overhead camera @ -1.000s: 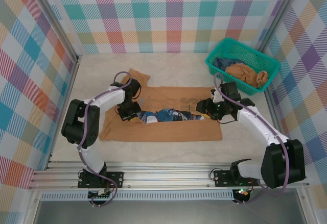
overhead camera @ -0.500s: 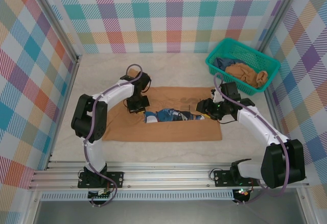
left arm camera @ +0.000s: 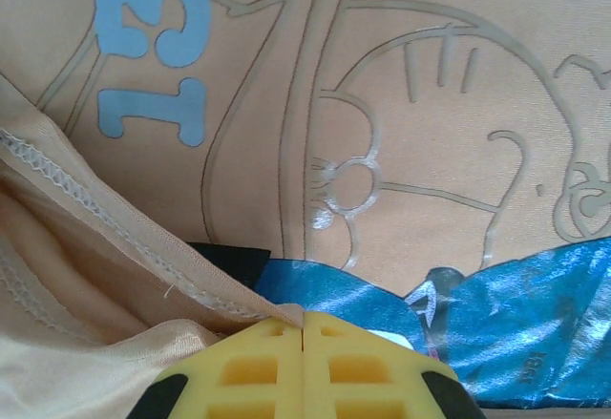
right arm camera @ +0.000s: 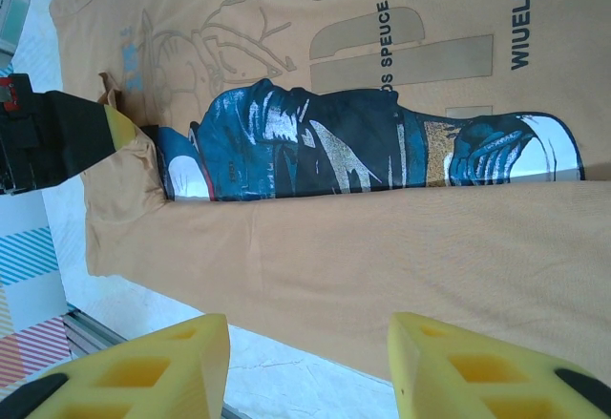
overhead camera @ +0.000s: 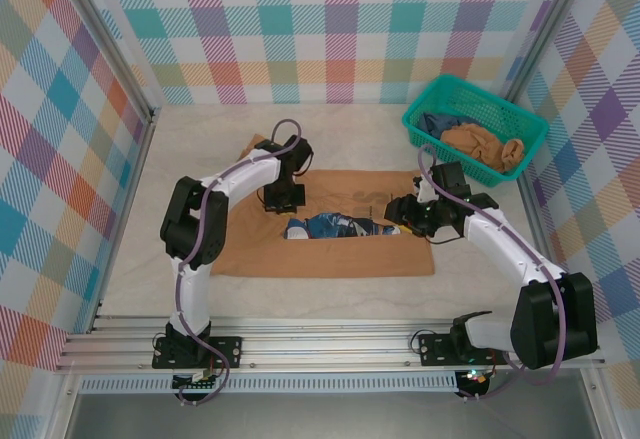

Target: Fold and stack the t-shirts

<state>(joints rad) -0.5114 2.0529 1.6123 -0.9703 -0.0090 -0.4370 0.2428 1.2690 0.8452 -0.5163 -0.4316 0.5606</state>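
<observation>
My left gripper [left arm camera: 303,328] has its two fingers pressed tight together. I think they pinch the hem [left arm camera: 115,219] of the shirt [overhead camera: 330,254], because the folded edge runs right up to the tips. This gripper sits at the left end of the blue print [overhead camera: 335,226], near the middle of the shirt from front to back. From there the shirt stretches away to the right. It lies flat on the table [overhead camera: 200,139], and its long way goes from left to right, from one gripper to the other. My right gripper [right arm camera: 305,328] is at the other end, with its fingers partly open and nothing between them. It hangs just over the right end of the print. So I judge that the left arm has the left end and the right arm is nearer the right end. More tan cloth sits in the basket [overhead camera: 415,119], well apart in the far right corner.
</observation>
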